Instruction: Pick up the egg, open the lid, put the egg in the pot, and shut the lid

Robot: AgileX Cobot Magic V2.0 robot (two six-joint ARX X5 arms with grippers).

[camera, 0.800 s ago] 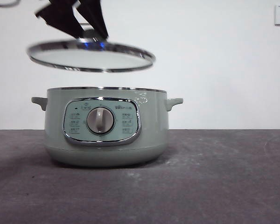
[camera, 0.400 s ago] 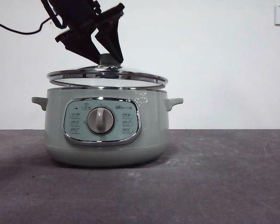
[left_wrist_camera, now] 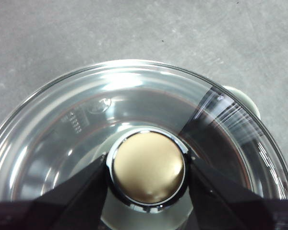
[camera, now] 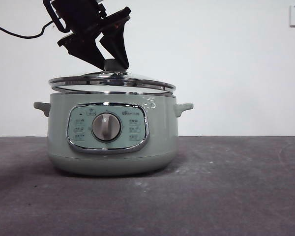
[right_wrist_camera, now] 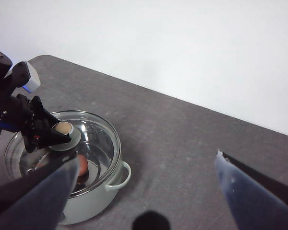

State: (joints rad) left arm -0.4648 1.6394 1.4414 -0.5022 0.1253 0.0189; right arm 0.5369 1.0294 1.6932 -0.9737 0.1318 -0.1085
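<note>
Two black jaws of the left gripper [left_wrist_camera: 146,167] are clamping the knob of the lid [camera: 112,81], which is hanging just under them, tilted on the pot [camera: 112,135]; the egg [right_wrist_camera: 82,165] is lying inside, below the glass, while the right gripper [right_wrist_camera: 146,191] is waiting wide apart

Dark grey matte table surface [camera: 226,196], faint pale scuffs. Large round sage-green electric pot [camera: 112,157] with grey dial stands directly on it, at 10 o'clock from surface centre in front view; shadow under base.
</note>
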